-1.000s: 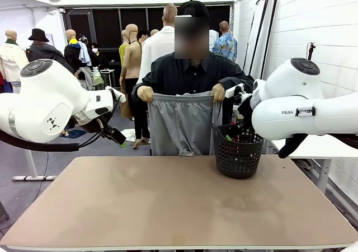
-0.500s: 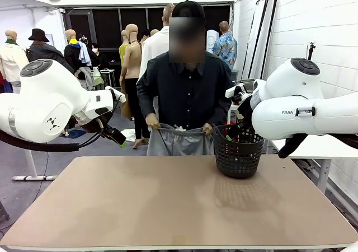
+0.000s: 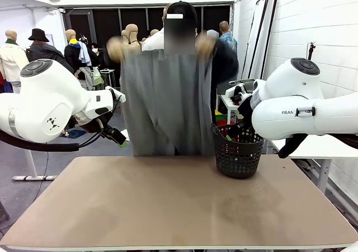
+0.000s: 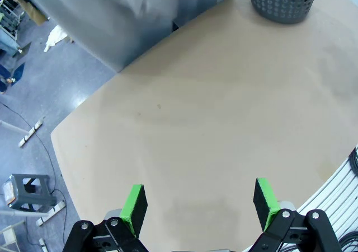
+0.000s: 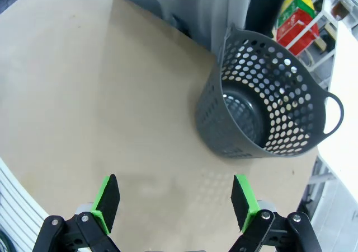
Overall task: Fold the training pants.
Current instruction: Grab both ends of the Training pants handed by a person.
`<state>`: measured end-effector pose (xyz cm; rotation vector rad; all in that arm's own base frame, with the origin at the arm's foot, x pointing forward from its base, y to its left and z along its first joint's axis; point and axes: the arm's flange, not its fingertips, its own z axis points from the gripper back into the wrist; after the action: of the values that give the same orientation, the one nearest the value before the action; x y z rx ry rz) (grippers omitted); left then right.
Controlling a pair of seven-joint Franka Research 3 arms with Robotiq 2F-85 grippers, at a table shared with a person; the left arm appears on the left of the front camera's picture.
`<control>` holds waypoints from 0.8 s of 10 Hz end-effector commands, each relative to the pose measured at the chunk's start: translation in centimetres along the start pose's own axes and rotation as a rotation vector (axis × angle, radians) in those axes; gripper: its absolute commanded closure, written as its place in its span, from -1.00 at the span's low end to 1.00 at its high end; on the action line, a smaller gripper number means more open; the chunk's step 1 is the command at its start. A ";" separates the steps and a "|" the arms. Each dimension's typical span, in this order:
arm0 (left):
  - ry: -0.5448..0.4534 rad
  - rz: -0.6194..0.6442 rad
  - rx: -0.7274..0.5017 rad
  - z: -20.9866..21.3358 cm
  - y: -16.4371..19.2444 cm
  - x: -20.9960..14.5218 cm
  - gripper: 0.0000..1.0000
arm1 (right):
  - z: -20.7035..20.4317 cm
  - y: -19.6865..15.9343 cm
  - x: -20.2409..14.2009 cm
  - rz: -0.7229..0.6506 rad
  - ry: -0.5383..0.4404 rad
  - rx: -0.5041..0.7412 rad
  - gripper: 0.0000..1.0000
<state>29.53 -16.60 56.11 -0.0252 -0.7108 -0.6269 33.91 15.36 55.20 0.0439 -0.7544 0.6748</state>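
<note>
The person at the far side holds the pants up high by the waistband, one hand at one end and the other hand at the opposite end (both are blurred, so the cloth is probably being shaken). The legs hang straight down to about the far edge of the bench. Held this way the fabric falls open and flat, which I judge is meant to drop out creases before it is laid down for folding. None of it lies on the bench yet. The basket stands at the bench's far right, just beside the hanging pants. The left gripper is spread wide and empty above the near bench. The right gripper is likewise spread, holding nothing, near the basket. Both sit back, likely to leave room for the cloth.
</note>
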 end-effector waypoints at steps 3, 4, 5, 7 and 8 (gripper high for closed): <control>0.004 -0.008 -0.003 -0.1 0.0 -0.1 -1.00 | 0.0 0.0 0.0 0.001 0.000 0.000 -1.00; 0.004 -0.008 -0.003 -0.1 0.0 -0.1 -1.00 | 0.0 0.0 0.0 0.001 0.000 0.000 -1.00; 0.004 -0.008 -0.003 -0.1 0.0 -0.1 -1.00 | 0.0 0.0 0.0 0.001 0.000 0.000 -1.00; 0.004 -0.008 -0.003 -0.1 0.0 -0.1 -1.00 | 0.0 0.0 0.0 0.001 0.000 0.000 -1.00; 0.004 -0.008 -0.003 -0.1 0.0 -0.1 -1.00 | 0.0 0.0 0.0 0.001 0.000 0.000 -1.00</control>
<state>29.53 -16.60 56.11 -0.0252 -0.7107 -0.6269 33.91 15.36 55.20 0.0439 -0.7544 0.6748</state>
